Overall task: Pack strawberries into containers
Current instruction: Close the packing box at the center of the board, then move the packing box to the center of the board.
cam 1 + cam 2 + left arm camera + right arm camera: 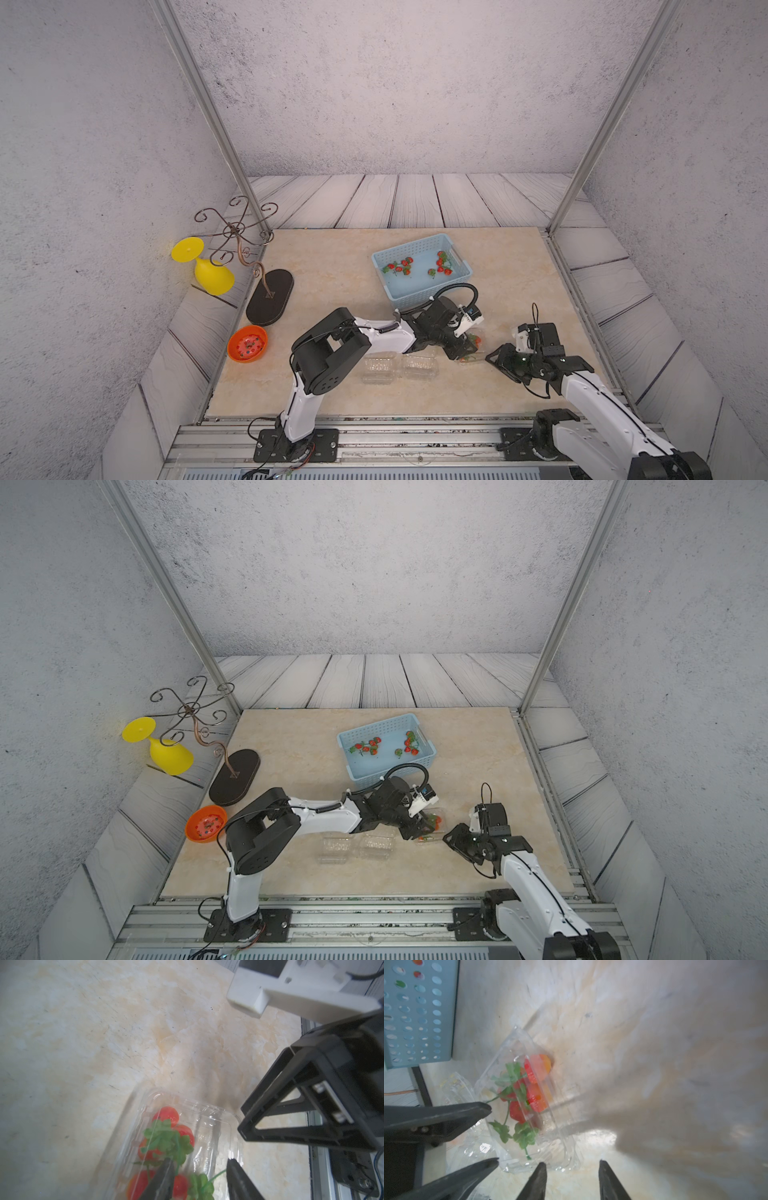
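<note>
The left fingers (164, 1178) sit closest to the lens. They are dark and part open, with a plain gap between them. One tip lies over the berries (166, 1115) in the filled box (218, 1124), and the other stands at that box's rim. Whether they press the plastic I cannot tell.

In the right wrist view the right fingers (538, 1180) are also apart. A corner of the box and bare tabletop show between them, and their tips are close to the box's edge. Several red berries with green caps and stems show through the clear plastic there.

In both top views the filled box (473, 349) lies near the blue basket (409, 245). It is on the robot's side of the basket, just past its right corner. The left arm reaches in from the left and the right arm from the right.

The basket holds more strawberries (399, 266) in two clusters, one toward its left wall and one toward its right.

Two empty boxes (378, 370) lie just beside each other, also on the robot's side of the basket. They are farther from it than the filled box.

Well left of the basket on the tabletop (332, 270) are a wire stand (245, 245) on a dark oval base and an orange bowl (247, 343) nearer the robot. A tilted yellow goblet (205, 266) lies farther left still.
</note>
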`<state>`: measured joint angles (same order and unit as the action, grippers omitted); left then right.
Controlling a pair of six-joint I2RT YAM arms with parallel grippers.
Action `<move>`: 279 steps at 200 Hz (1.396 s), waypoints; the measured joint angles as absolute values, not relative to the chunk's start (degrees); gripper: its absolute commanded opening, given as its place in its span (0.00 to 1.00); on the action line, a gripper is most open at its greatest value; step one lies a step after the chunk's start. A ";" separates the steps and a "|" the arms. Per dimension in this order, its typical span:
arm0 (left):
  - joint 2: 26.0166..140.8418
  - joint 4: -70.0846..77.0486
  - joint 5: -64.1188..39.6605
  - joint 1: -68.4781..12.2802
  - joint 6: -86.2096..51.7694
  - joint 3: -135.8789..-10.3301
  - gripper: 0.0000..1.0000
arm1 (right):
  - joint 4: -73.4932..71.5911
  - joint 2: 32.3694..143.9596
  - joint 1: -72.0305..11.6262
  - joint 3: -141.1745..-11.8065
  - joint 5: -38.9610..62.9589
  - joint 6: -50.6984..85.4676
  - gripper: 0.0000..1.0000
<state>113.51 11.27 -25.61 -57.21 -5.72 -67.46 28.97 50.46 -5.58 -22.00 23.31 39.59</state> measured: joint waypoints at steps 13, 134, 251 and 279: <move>111.83 9.91 -25.63 -56.36 -6.48 -67.40 0.48 | 32.58 49.91 -5.58 -25.78 21.41 38.41 0.46; 79.53 -6.02 -24.91 -20.36 -23.07 -62.37 0.47 | 38.22 71.44 -34.70 -48.56 17.06 28.67 0.43; 74.30 -9.89 -32.80 -10.50 -24.69 -55.61 0.46 | 32.71 83.72 -34.83 -47.18 17.10 28.51 0.44; 74.30 -9.67 -33.28 -10.50 -24.69 -55.59 0.46 | 33.21 83.68 -30.96 -47.07 14.61 28.64 0.44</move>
<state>74.30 -9.67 -33.28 -10.50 -24.69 -55.59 33.21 83.68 -30.96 -47.07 14.61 28.64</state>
